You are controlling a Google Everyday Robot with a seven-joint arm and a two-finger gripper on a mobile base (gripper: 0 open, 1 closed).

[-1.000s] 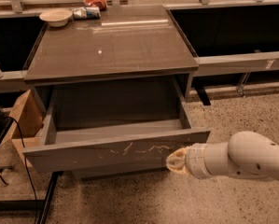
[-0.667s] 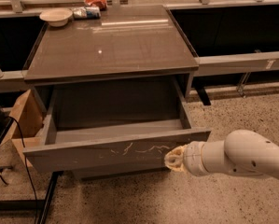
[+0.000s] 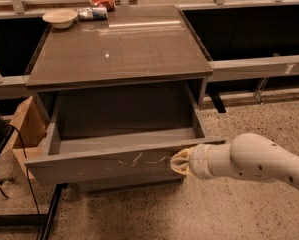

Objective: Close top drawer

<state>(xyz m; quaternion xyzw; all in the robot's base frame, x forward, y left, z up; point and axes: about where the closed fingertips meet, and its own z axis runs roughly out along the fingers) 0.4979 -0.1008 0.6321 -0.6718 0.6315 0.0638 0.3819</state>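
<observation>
Since the wide grey top drawer (image 3: 104,168), with pale scratches on its flat front panel, stands pulled well out toward six o'clock from under the glossy grey-brown tabletop (image 3: 119,49), the closing is not yet done, and I judge I am at the very start of the push. My gripper (image 3: 180,162), cream-tipped at the end of the white arm, sits at about five o'clock in the view. It touches the right end of that front panel, just beside the scratches; it is closed. As I read it, the next move calls for a straight, steady shove toward twelve o'clock, kept square to the panel. Pressing this far off centre could skew the drawer on its runners, so I would watch that both sides travel in together until the front sits flush beneath the top.
</observation>
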